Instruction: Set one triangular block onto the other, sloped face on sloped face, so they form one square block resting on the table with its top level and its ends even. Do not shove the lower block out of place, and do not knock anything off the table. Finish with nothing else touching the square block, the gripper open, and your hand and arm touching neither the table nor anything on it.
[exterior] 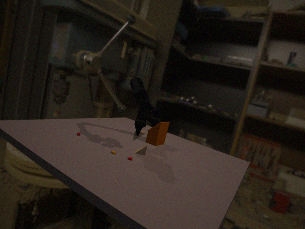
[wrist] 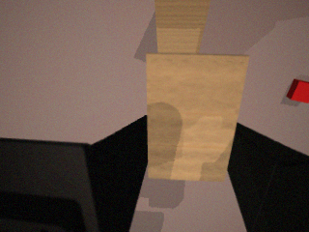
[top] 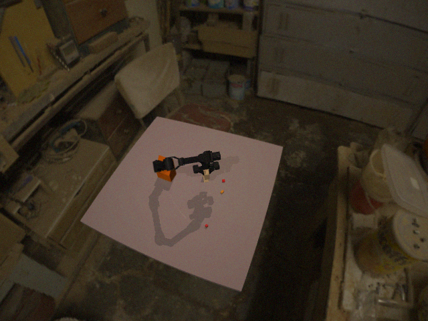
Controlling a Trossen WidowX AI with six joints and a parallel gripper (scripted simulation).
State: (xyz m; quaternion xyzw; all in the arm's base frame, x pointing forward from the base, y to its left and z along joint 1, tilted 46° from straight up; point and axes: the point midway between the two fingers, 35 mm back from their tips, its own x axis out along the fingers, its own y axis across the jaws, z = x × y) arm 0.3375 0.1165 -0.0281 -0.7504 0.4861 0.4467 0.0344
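My gripper [top: 206, 170] [exterior: 137, 131] [wrist: 185, 124] is shut on a light wooden triangular block [top: 206, 173] [exterior: 138, 135] [wrist: 195, 111] and holds it in the air above the pale table [top: 207, 259] [exterior: 197, 184] [wrist: 58, 58]. The second wooden triangular block [top: 206, 179] [exterior: 142, 150] [wrist: 181, 26] rests on the table, sloped face up. In the exterior view it lies below and slightly right of the held block. In the wrist view it shows just beyond the held block's far end, roughly in line with it.
The orange box [top: 166, 172] [exterior: 157, 133] at the arm's base stands close behind the blocks. A small red cube [top: 223, 180] [exterior: 129, 158] [wrist: 299, 90] and a small orange piece [top: 222, 191] [exterior: 113, 151] lie near the lower block. Another red cube [top: 206, 225] [exterior: 78, 133] lies farther off.
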